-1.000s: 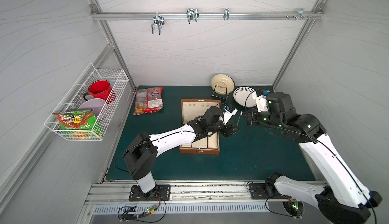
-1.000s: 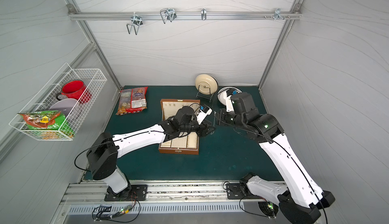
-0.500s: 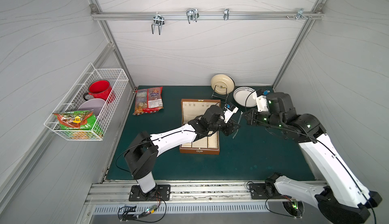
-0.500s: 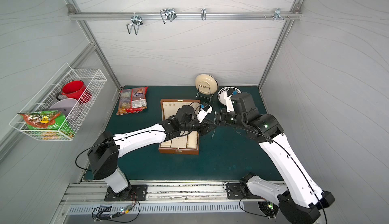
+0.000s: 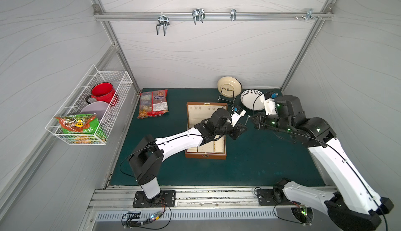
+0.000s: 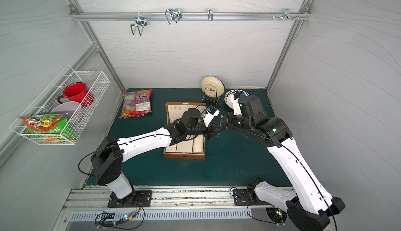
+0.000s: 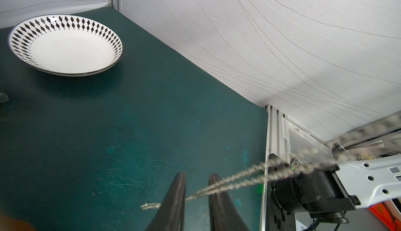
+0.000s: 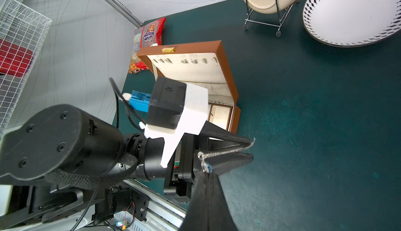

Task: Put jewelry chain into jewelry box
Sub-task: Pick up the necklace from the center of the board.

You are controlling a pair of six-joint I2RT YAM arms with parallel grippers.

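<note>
The jewelry box [image 5: 206, 152] lies open on the green mat, cream lining up, its brown rim [image 8: 225, 67] also in the right wrist view. Just to its right the two grippers meet above the mat. My right gripper [image 8: 207, 173] is shut on the ring end of the jewelry chain [image 8: 225, 151]. The thin silvery chain [image 7: 227, 180] runs doubled between the fingers of my left gripper [image 7: 196, 175], which stand a narrow gap apart around it. A short tail sticks out past one finger [image 7: 178, 197]. In a top view the chain [image 5: 246, 120] shows only as a faint line between left gripper [image 5: 238, 130] and right gripper [image 5: 252, 119].
A diamond-patterned white bowl [image 5: 249, 99] sits at the back right beside a cream plate on a wire stand [image 5: 229, 85]. A snack packet [image 5: 154, 104] lies back left. A wire basket [image 5: 86, 110] with a red mug hangs on the left wall.
The left gripper's jaws have narrowed around the chain. Both arms have barely shifted, and the right gripper has stayed shut on the chain.
</note>
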